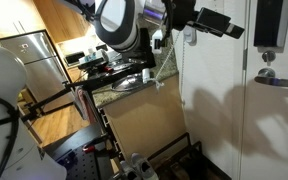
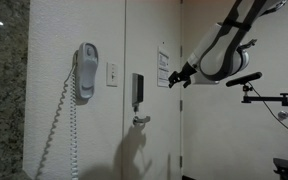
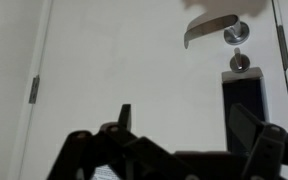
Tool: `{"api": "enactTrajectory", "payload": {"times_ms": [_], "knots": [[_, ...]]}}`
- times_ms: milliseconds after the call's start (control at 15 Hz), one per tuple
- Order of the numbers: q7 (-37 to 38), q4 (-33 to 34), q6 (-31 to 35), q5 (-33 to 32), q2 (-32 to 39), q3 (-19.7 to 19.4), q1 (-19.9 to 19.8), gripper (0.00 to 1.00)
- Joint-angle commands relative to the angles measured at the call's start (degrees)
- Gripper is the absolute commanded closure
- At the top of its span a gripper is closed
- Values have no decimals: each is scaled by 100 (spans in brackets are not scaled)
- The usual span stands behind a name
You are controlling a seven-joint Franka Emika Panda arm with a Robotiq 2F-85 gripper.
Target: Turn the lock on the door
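One white door (image 3: 134, 70) (black lock (image 3: 246, 100)), pale wall (image 2: 54, 30)

A home kitchenette: steel fridge (image 1: 31, 62), wooden cabinets (image 1: 66, 20), granite counter (image 1: 132, 91), corded wall phone (image 2: 87, 72).

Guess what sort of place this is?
Likely a hotel room or serviced flat, at the entry: white door with black lock and lever handle, corded wall phone, granite counter and steel fridge.
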Motion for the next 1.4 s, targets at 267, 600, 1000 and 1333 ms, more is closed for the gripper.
{"api": "enactTrajectory", "payload": {"times_ms": [267,600,1000,1333], "knots": [[-436,363,0,-1658,-1415,-383,550,0],[-344,228,-60,-2549,-2206,-225,402,0],[-384,179,-491,-3328,-2935,-222,313,0],[-842,269,-1099,-3516,-3711,607,-373,0]]}}
